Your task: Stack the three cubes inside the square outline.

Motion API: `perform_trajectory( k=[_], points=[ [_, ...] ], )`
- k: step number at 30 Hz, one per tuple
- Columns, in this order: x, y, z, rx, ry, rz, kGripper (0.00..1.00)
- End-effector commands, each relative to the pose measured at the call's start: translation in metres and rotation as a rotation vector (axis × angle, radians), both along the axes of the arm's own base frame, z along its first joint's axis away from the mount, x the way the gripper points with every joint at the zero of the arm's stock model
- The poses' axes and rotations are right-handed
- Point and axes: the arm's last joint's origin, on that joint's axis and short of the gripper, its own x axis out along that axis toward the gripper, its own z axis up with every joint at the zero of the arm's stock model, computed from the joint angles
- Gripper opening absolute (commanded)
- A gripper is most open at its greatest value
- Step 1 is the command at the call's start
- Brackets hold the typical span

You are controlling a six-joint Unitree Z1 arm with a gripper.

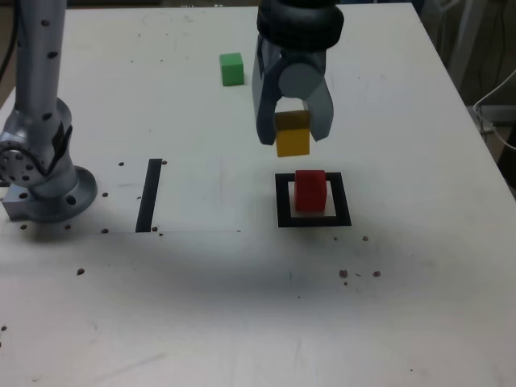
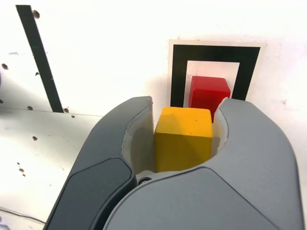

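The gripper hangs above the white worktop with its two grey jaws pressed against opposite sides of the yellow cube, which it holds clear of the surface; in the wrist view the same cube sits squarely between the pale inner pads, flat faces against them, its lower part poking out below the jaw tips; the red cube stands inside the square outline, on its white centre, toward the near side of it; seen from the exterior view the held yellow block is above and a little toward the far edge of the worktop from the red one, not touching it, slightly to the exterior view's left of it; the green cube rests alone near the far edge of the worktop, well apart from the outline and from the other two; a narrow black strip lies flat on the worktop between the arm's base and the outline, running from near to far; the base stands at the worktop's edge on the exterior view's left; small dark specks are scattered over the surface on the near side of the outline.
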Motion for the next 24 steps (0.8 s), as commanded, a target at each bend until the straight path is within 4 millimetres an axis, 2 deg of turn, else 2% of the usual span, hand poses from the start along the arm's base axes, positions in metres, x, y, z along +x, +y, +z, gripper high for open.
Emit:
perform_trajectory(
  k=[1, 24],
  points=[
    [0.003, -0.003, -0.004, -0.002, -0.006, -0.011, 0.3],
    [0.022, -0.011, -0.035, 0.013, -0.001, -0.031, 0.3]
  ],
)
